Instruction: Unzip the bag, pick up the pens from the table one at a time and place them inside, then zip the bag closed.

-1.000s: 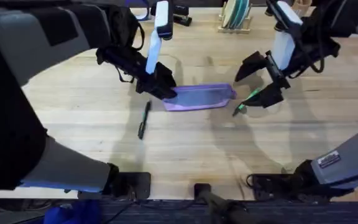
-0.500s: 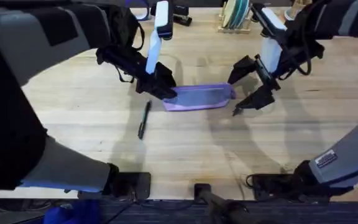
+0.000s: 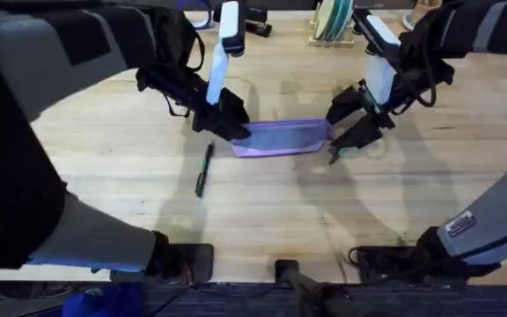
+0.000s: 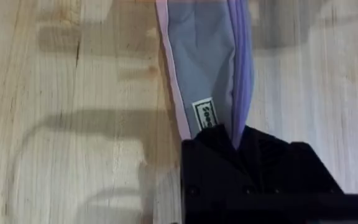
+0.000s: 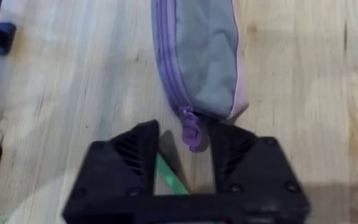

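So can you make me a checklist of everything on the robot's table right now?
Surface: wooden table, bare planks.
Job's things: purple bag lying flat, zipper closed; black pen beside it; green pen under the right gripper.
Clutter: rack with plates at the far edge.
Grippers: left gripper shut on the bag's end; right gripper open around the zipper pull.
Cables: black ones along the near edge, by the arm bases.
Surroundings: something blue just past the near edge.

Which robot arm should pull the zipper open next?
The right one, probably. Its open pincer sits at the zipper pull on the bag. The left pincer is shut on the bag's other end, holding it steady.
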Available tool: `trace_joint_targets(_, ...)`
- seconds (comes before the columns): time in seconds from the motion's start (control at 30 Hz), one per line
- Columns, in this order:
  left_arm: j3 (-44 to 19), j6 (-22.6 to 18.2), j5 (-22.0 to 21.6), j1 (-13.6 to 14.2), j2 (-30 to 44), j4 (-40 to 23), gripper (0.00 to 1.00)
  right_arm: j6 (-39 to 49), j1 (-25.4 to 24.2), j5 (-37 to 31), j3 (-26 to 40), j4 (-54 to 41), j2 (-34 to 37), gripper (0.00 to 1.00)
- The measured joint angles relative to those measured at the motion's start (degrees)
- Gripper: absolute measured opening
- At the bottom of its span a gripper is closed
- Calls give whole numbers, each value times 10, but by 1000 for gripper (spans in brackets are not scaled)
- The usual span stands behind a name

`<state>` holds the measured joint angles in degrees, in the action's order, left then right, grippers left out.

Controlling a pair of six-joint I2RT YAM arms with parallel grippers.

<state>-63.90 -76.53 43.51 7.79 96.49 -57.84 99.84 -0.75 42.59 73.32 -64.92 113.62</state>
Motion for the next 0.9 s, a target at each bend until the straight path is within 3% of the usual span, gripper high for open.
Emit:
trace_joint_targets(0.23,0,0,0,0,0,0,41,-4,0,-8,0,2,0,46)
trace_joint_targets(0.7,0,0,0,0,0,0,41,-26,0,-9,0,-1,0,30)
trace_joint_targets(0.9,0,0,0,0,0,-2,41,-30,0,-12,16,-71,0,29)
